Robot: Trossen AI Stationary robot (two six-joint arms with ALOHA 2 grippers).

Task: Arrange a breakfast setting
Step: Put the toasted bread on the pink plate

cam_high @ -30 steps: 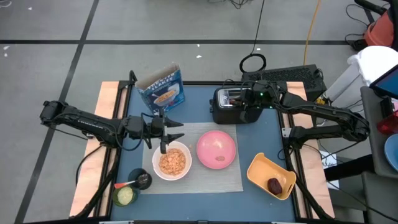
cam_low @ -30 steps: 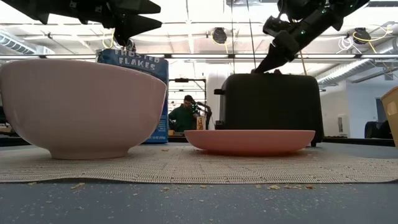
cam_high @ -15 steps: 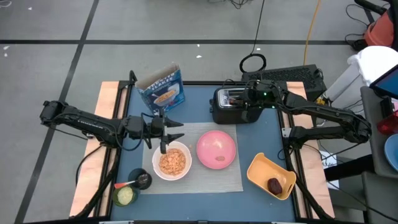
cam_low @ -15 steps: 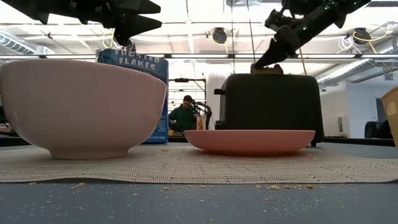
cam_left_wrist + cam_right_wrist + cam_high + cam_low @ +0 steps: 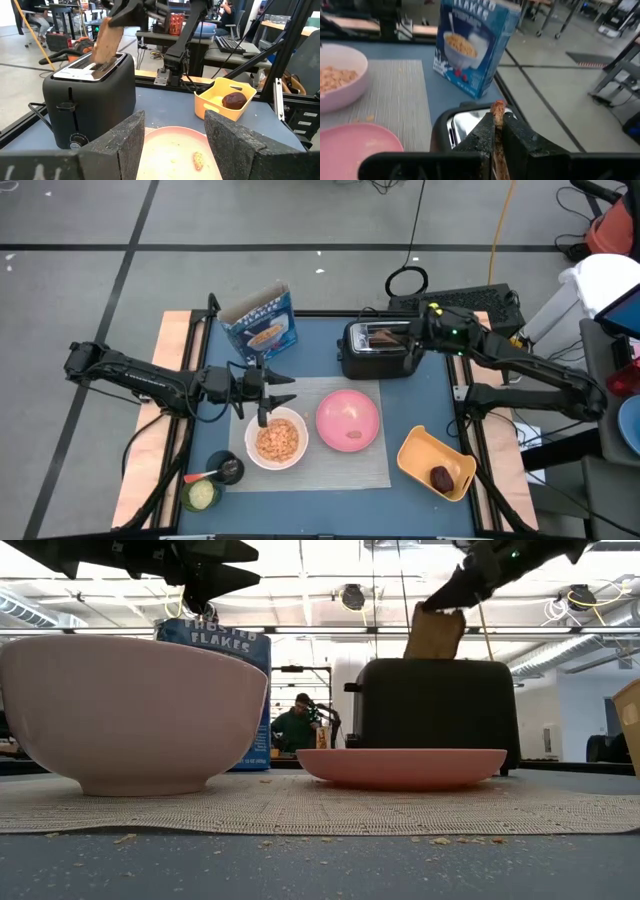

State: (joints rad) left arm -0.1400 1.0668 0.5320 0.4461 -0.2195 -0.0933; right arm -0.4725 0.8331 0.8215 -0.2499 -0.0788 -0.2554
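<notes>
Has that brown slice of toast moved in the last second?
Yes. The brown toast slice, pinched by the right gripper, has risen out of the black toaster; only its bottom edge remains in the slot.

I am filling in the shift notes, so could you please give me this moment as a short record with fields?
right gripper: shut on the brown toast slice, lifted partly out of the black toaster
left gripper: open, holding nothing, above the white round bowl of cereal
pink round plate: on the grey rectangular mat, no toast on it yet
small dark red fruit: in the yellow-orange dish
</notes>
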